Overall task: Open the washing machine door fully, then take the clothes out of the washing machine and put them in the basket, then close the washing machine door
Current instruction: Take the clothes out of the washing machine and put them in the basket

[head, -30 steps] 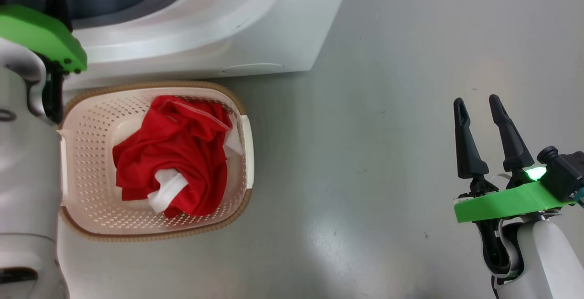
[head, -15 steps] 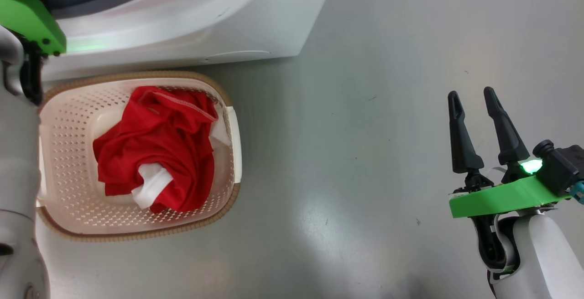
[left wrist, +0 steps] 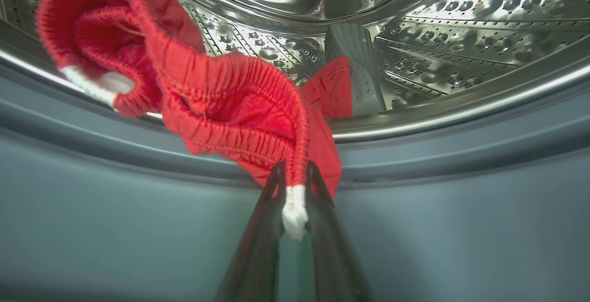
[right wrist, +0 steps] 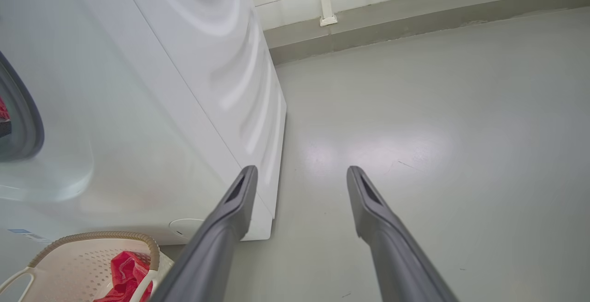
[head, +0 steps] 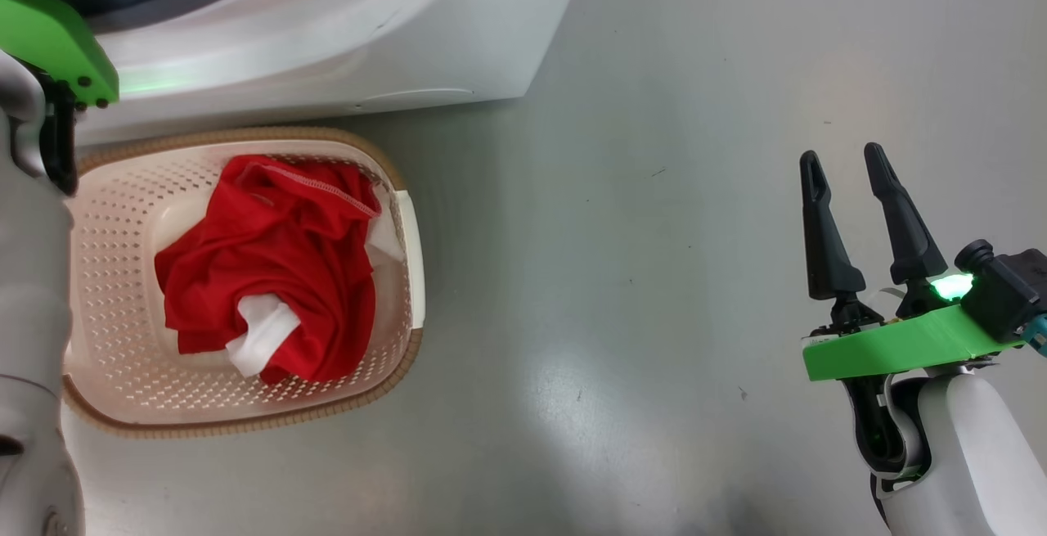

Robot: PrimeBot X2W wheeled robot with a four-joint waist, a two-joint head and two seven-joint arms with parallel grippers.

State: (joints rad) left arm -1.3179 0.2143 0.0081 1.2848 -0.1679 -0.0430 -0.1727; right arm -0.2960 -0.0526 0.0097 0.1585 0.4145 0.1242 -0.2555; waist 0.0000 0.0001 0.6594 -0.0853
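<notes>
The left tool (left wrist: 296,173) is nearly shut on a red garment (left wrist: 230,108), which is pinched at a ribbed hem with a white tip at the mouth of the washing machine (head: 327,45). The rest of the garment is draped over the grey seal (left wrist: 115,210) into the steel drum (left wrist: 438,25). The right tool (head: 841,155) is held wide open and empty above the floor (head: 654,233), well apart from the work. Other red clothes (head: 270,274) with a white piece are heaped in the basket (head: 245,137), which is set on the floor just in front of the machine. The garment is judged light, soft and limp, likely to trail and catch on the seal. A hold on the doubled hem is judged firmer than one on single cloth, and a slow lift clear of the seal is advised.
</notes>
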